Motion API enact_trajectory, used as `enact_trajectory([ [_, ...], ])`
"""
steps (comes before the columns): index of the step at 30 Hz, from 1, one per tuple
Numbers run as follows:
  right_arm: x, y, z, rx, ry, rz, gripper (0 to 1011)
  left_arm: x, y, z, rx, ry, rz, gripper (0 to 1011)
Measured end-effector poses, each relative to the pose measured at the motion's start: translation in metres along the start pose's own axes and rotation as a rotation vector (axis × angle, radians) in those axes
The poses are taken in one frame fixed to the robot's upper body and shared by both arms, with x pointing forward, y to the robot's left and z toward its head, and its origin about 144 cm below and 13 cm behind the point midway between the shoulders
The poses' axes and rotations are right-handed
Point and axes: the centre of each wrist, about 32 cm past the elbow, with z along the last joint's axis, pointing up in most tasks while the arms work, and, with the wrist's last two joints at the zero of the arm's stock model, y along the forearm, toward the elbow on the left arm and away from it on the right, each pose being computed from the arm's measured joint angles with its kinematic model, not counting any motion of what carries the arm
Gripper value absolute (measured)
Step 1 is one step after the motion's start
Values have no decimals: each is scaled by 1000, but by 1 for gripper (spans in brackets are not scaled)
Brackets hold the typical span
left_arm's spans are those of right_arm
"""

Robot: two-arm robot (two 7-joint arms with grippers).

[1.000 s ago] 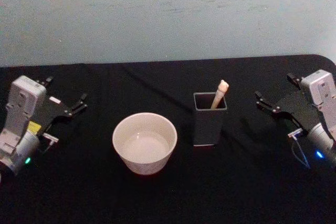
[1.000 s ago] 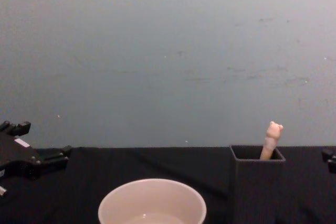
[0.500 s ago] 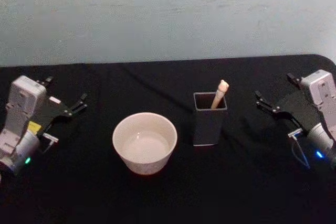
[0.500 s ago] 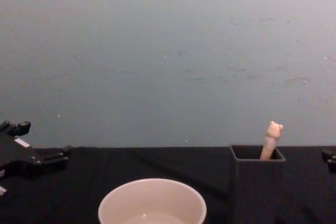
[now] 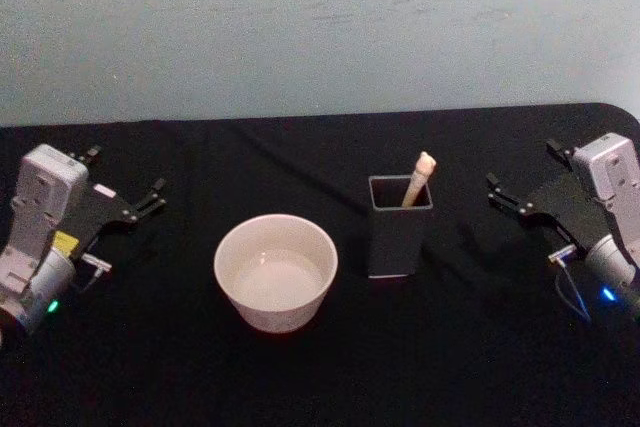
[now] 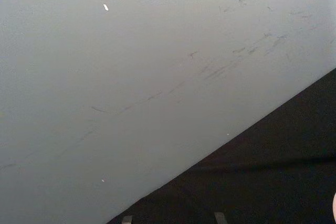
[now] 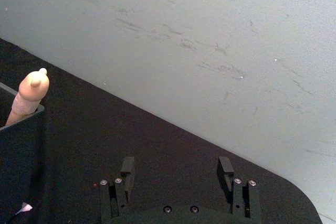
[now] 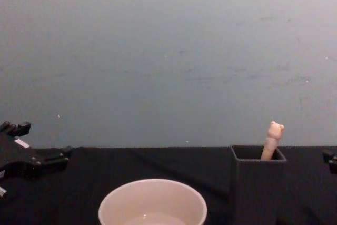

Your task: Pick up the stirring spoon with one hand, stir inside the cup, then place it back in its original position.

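I have both arms parked low at the sides of the head view. The left pincer [image 5: 123, 173] sits at the left edge and the right pincer [image 5: 522, 165] at the right edge. Both are spread wide and hold nothing. The stirring spoon [image 5: 420, 177] stands in the dark grey square holder [image 5: 398, 242], right of centre on the black table [image 5: 300, 152]. Just its beige handle and bear-head knob rise above the rim, leaning toward the back right corner. The cream cup [image 5: 222, 257] is just beside the holder, on its left, not touching it; it seems to hold some pale liquid.

The pick-up is not yet begun, and I think the right pincer is the nearer one. My worry is the holder. It is tall and narrow, so a finger that meets its rim could tip it against the cup. The handle is thin and leaning, so a grip on the rounded knob may slip. A straight lift may also catch the spoon bowl, which is hidden inside.
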Motion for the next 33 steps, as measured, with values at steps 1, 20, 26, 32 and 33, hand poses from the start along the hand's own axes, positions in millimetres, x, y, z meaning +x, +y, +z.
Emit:
enact_trajectory([
  [1,0,0,0,0,0,0,1000,0,0,0,0,0,0,1001],
  [20,0,0,0,0,0,0,1000,0,0,0,0,0,0,1001],
  [26,0,0,0,0,0,0,1000,0,0,0,0,0,0,1001],
  [32,0,-1,1,7,8,10,1000,0,0,0,0,0,0,1001],
  [33,0,-2,2,10,12,14,1000,0,0,0,0,0,0,1001],
])
